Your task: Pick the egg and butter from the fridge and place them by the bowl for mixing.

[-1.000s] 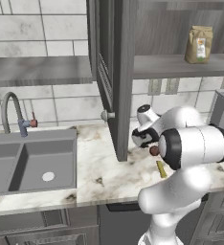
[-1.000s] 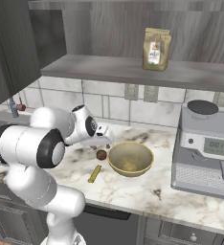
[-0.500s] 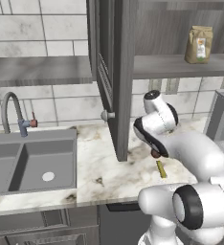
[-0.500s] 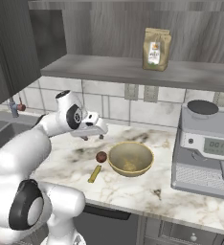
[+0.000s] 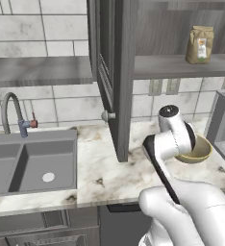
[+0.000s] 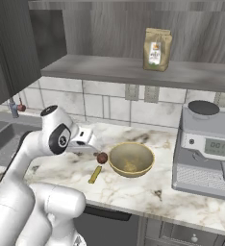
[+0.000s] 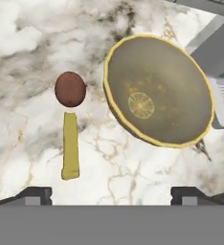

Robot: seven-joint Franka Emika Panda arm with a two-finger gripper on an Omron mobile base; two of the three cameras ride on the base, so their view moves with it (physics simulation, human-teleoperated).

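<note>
Marble counter point(image 6: 133, 190): butter point(image 6: 95, 174) (lengthwise) points at egg point(image 6: 102, 157).

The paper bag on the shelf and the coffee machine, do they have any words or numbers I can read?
No words here can be read.
Brown paper bag: a white label with an orange spot, its print too small and blurred.
Coffee machine: a small screen with dark digits, roughly 00.
Bowl: a round pattern inside, no letters.

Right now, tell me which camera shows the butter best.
The hand view: the butter lies whole and close, just below the egg. The right base view shows it small beside the bowl.
</note>
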